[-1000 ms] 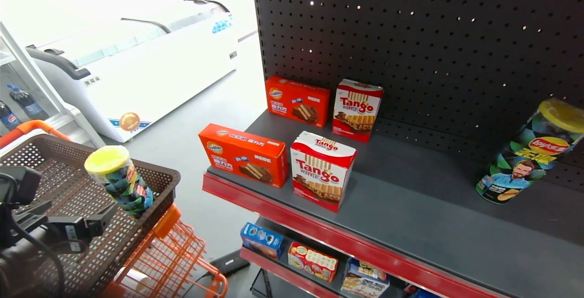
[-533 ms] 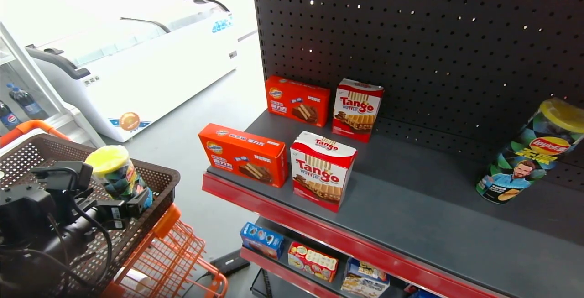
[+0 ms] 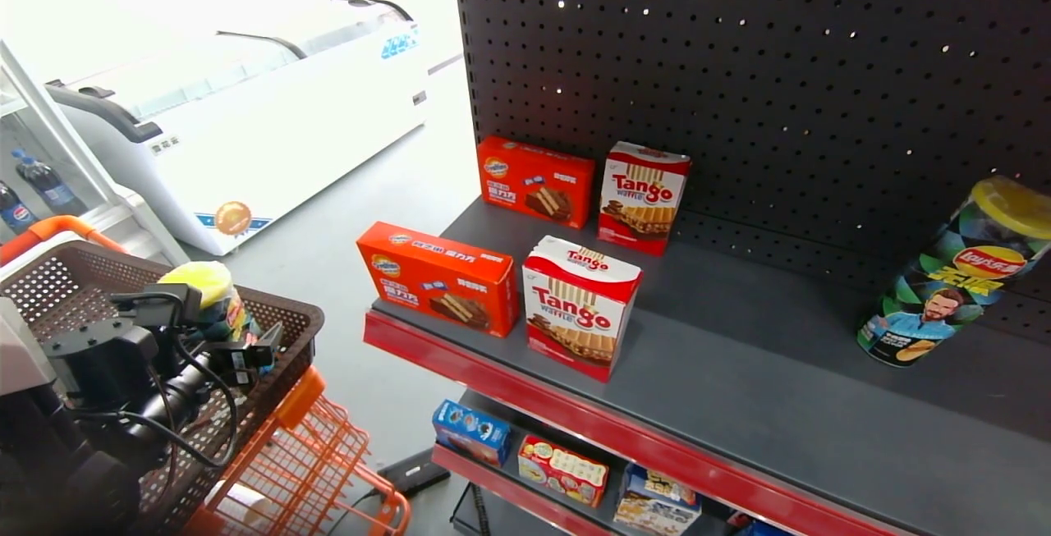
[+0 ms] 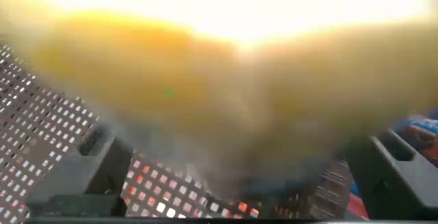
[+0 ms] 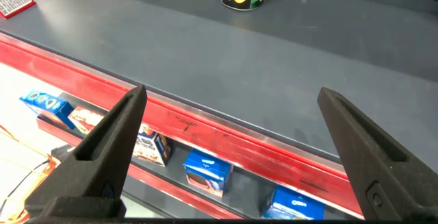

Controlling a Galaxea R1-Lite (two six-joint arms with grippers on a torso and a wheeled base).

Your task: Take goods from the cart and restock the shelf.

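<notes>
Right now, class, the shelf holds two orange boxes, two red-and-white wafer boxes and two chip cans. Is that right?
One thing is wrong: the shelf holds two orange boxes, two red-and-white wafer boxes and only one chip can. The head view shows the other can, yellow-lidded, standing in the cart's brown basket.

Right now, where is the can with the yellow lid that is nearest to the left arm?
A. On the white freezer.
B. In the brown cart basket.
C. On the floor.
B: the can stands in the brown cart basket, with the open jaws of the left gripper on either side of it.
</notes>
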